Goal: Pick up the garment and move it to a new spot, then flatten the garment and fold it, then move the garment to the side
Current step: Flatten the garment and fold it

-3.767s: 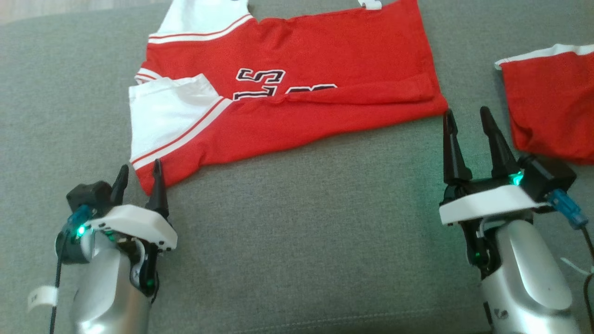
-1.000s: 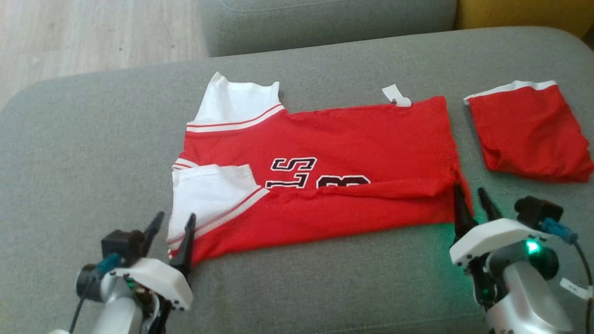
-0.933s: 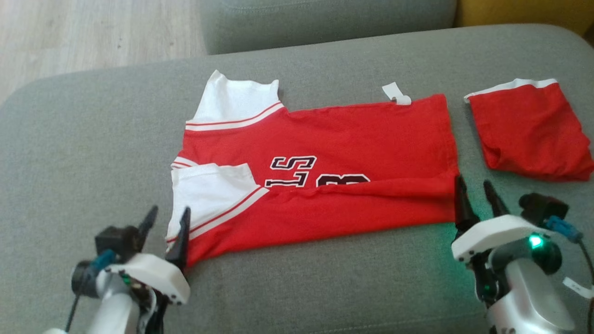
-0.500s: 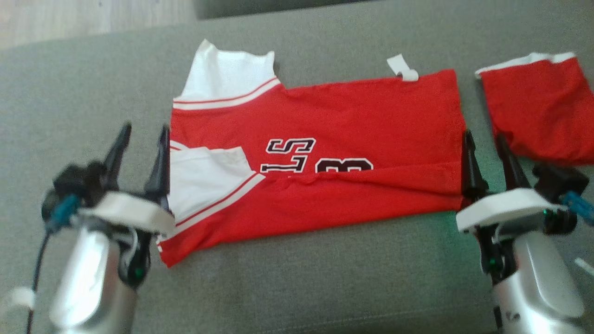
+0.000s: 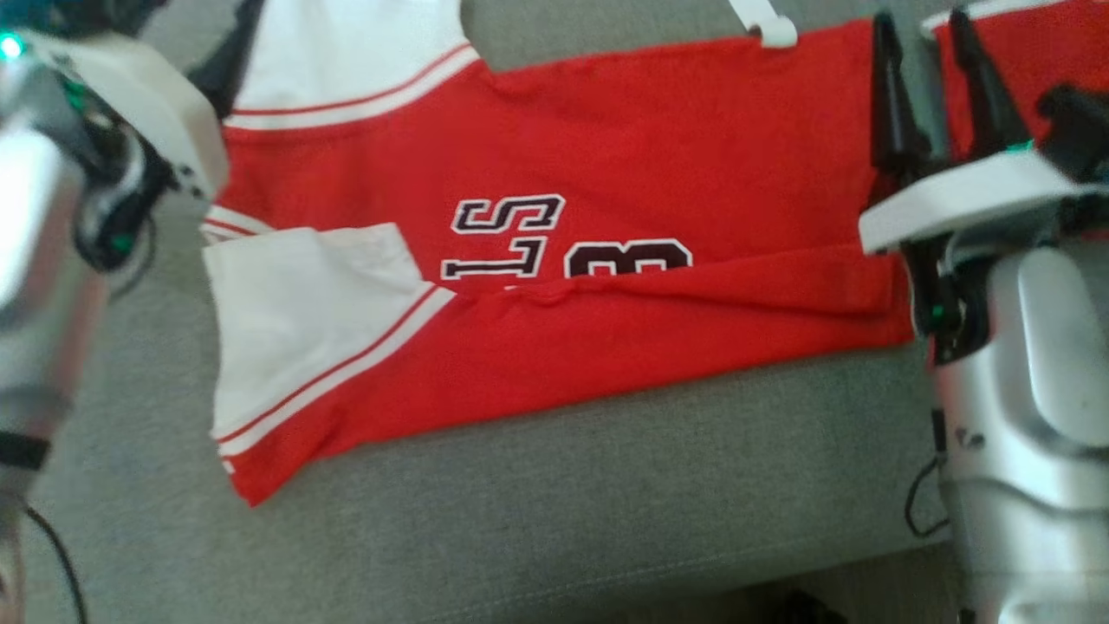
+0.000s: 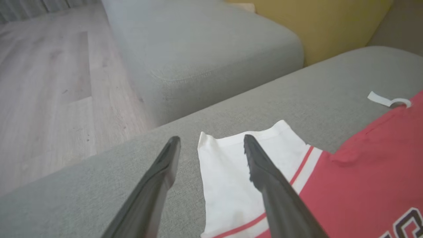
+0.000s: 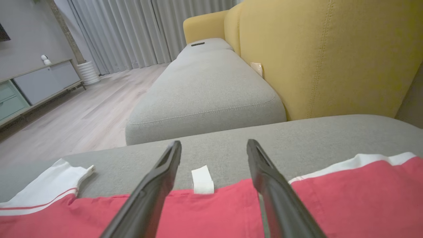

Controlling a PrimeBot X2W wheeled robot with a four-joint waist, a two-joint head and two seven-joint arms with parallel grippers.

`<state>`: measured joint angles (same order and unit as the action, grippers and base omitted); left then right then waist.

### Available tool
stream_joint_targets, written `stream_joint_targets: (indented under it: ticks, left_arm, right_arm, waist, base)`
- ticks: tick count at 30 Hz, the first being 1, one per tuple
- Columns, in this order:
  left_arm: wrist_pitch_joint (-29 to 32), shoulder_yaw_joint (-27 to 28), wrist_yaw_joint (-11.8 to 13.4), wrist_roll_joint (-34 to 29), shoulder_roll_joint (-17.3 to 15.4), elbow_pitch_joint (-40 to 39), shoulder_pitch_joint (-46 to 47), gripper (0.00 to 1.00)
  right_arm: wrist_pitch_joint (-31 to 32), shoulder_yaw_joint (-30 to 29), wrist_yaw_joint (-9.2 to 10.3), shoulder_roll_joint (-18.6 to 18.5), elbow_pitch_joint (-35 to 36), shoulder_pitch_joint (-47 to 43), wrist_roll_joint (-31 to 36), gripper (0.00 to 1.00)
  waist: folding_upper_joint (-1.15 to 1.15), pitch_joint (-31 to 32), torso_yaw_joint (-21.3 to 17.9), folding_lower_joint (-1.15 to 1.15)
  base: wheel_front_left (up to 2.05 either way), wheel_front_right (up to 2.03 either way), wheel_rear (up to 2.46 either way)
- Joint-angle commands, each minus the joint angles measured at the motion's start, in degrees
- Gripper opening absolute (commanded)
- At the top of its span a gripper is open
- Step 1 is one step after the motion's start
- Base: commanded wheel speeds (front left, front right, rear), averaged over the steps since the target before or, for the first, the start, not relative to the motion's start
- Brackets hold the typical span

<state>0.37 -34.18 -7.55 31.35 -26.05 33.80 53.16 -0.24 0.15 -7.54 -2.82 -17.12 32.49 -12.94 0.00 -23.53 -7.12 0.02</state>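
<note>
While the red shirt (image 5: 606, 156) lies on the grey sofa (image 5: 606, 485), my left claw (image 6: 211, 138) and right claw (image 7: 214, 142) are spread wide, empty. If I pinch only one layer, it may bunch up.

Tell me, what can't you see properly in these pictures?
- Head view: the shirt's lettering is half hidden under its folded-over near side.
- Head view: the second red garment is cut off by the top edge and partly behind the right gripper.
</note>
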Motion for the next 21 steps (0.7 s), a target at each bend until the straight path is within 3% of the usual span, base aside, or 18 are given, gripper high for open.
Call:
stream_joint_targets:
  ticks: [1, 2, 7, 21]
  left_arm:
    - [1.8, -0.5, 0.1, 2.4, -3.9, -0.3, 4.6, 1.0]
    - [3.7, -3.8, 0.1, 4.5, -6.3, 1.5, 8.3, 1.0]
    - [5.7, -10.4, 0.1, 9.0, -9.3, 5.9, 14.1, 1.0]
    - [4.6, -20.2, 0.1, 15.6, -10.7, 13.8, 21.8, 1.0]
  right_arm:
    - [0.2, 1.4, 0.05, -0.1, 2.6, 2.5, 0.2, 1.0]
    - [0.3, 1.9, 0.05, -0.1, 3.0, 4.0, 0.0, 1.0]
    - [0.0, 3.4, 0.05, -0.1, 3.3, 5.7, -0.9, 1.0]
    - [-1.3, 5.0, 0.05, -0.1, 3.7, 6.1, -3.0, 1.0]
  waist:
    - [0.0, -3.5, -2.6, -0.02]
    - [0.0, -4.8, -3.5, -0.02]
    - [0.0, -6.7, -5.3, -0.02]
    - [0.0, -10.2, -8.6, -0.02]
  base:
    - [0.0, 0.0, 0.0]
    - [0.0, 0.0, 0.0]
    - [0.0, 0.0, 0.0]
    - [0.0, 0.0, 0.0]
